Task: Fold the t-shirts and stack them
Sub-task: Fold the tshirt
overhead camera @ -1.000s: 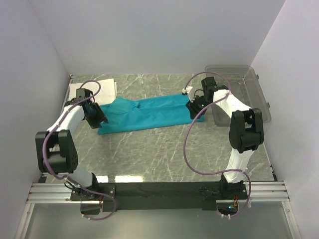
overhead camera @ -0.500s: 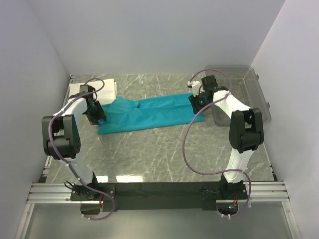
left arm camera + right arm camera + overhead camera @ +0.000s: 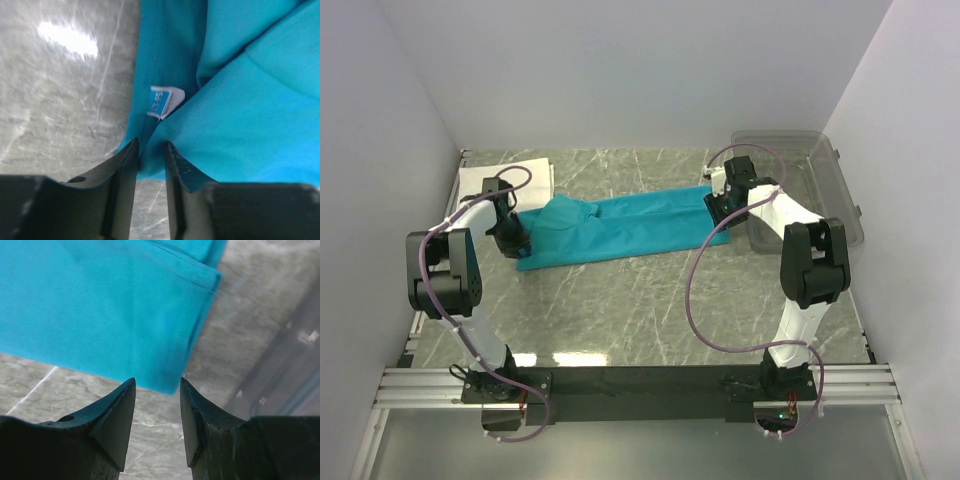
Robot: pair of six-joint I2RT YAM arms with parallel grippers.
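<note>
The teal t-shirt (image 3: 620, 228) lies just beside the clear bin (image 3: 817, 200), its long axis running straight away from the bin. The right gripper (image 3: 157, 382), jaws spread, hovers at the bin-side corner. The left gripper (image 3: 150, 147) straddles the far end's edge (by the neck label (image 3: 165, 100)), jaws narrow; I cannot tell whether it grips. 2 ends, 1 arm each.

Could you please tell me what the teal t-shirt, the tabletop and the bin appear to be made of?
Teal t-shirt: soft matte knit fabric, judging by its fine weave, stitched hem and folds. Tabletop: grey marble-look surface with white veins, glossy enough to reflect light; possibly laminate. Bin: clear, slightly smoky plastic.
</note>
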